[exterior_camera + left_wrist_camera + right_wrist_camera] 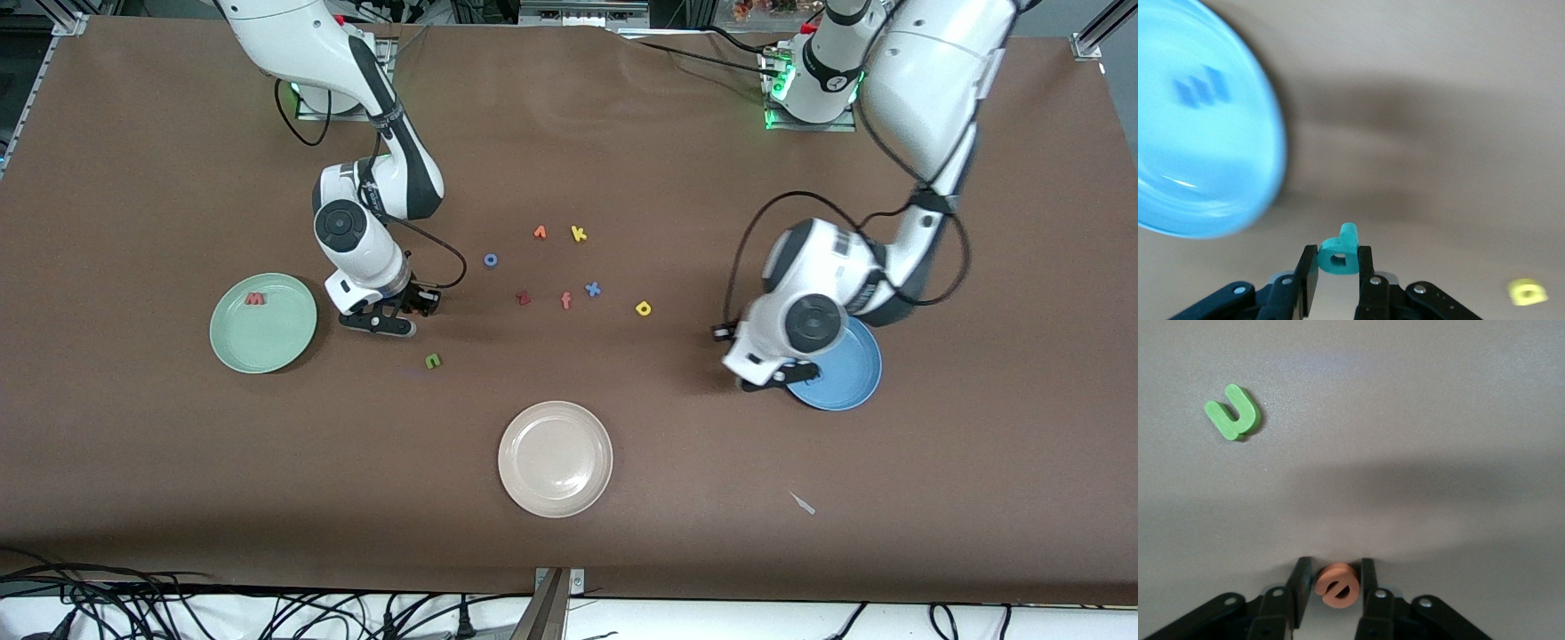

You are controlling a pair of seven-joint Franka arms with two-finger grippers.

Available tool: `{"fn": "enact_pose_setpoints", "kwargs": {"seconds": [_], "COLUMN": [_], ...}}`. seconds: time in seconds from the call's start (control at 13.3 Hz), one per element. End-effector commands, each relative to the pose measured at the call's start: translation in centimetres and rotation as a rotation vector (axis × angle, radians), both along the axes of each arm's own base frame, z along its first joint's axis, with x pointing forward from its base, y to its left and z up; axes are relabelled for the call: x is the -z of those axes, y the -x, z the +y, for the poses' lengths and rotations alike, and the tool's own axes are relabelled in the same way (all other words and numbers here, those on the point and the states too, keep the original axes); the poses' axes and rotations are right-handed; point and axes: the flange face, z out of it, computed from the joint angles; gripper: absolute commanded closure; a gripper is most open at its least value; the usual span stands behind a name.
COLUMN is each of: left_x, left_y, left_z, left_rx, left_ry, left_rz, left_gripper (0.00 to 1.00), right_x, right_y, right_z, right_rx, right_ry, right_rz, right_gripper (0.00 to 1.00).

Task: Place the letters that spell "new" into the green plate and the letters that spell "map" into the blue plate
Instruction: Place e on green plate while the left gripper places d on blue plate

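The teal p [1339, 252] is clamped by the left gripper [1338, 267] just off the blue plate [1238, 200] rim, the blue m [1199, 87] inside, while the orange e [1336, 585] is between the right gripper's closing jaws on bare table beside the green plate [284, 342], which contains the w [255, 300].

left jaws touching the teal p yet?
Touching. The left wrist view shows the left gripper with both jaws pressed against the sides of the small teal foam letter p, no gap on either side.
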Motion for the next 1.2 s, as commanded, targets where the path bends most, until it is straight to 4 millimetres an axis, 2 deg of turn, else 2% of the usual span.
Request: {"fn": "enact_pose_setpoints", "kwargs": {"seconds": [0.0, 0.08, 0.23, 0.3, 0.38, 0.45, 0.6, 0.68, 0.75, 0.9, 0.98, 1.13], "left_x": [-0.6, -0.1, 0.6, 1.8, 2.1, 2.0, 1.4, 1.0, 0.8, -0.3, -1.1, -0.9], "left_y": [-0.3, -0.6, -0.9, -0.9, -0.9, -0.9, -1.1, -0.9, -0.6, 0.3, 1.0, 1.5], "left_z": [5.6, 7.9, 10.0, 10.8, 10.7, 10.4, 9.4, 8.0, 6.1, 0.8, -3.0, -6.9], "left_rx": [0.117, 0.122, 0.135, 0.143, 0.148, 0.154, 0.161, 0.175, 0.200, 0.209, 0.176, 0.016], "left_ry": [-0.018, -0.011, -0.012, -0.001, 0.000, 0.000, 0.003, 0.008, 0.017, 0.041, 0.039, -0.004], "left_rz": [0.028, 0.039, 0.042, 0.055, 0.057, 0.054, 0.046, 0.043, 0.040, 0.023, 0.002, -0.032], "left_gripper": [1.00, 1.00, 1.00, 0.90, 0.60, 0.02, 0.00, 0.00, 0.00, 0.00, 0.00, 0.00], "right_x": [0.5, 0.1, -3.1, -4.6, -5.8, -6.7, -7.0, -7.6, -7.9, -7.6, -6.9, -5.5], "right_y": [0.3, 0.1, -1.8, -3.3, -4.0, -4.7, -5.2, -5.5, -5.7, -5.8, -5.9, -6.0], "right_z": [0.2, 0.3, 0.9, -0.9, -2.3, -4.3, -9.1, -11.6, -13.5, -17.4, -19.8, -24.6], "right_rx": [-0.010, -0.015, -0.042, -0.083, -0.149, -0.212, -0.357, -0.402, -0.436, -0.467, -0.477, -0.479], "right_ry": [-0.010, -0.014, -0.026, -0.016, -0.020, -0.020, -0.016, -0.017, -0.017, -0.009, -0.011, -0.013], "right_rz": [0.006, 0.001, 0.076, 0.134, 0.152, 0.144, 0.179, 0.191, 0.199, 0.218, 0.230, 0.245], "right_gripper": [0.80, 0.81, 0.84, 0.84, 0.84, 0.84, 0.84, 0.84, 0.84, 0.84, 0.84, 0.81]}}
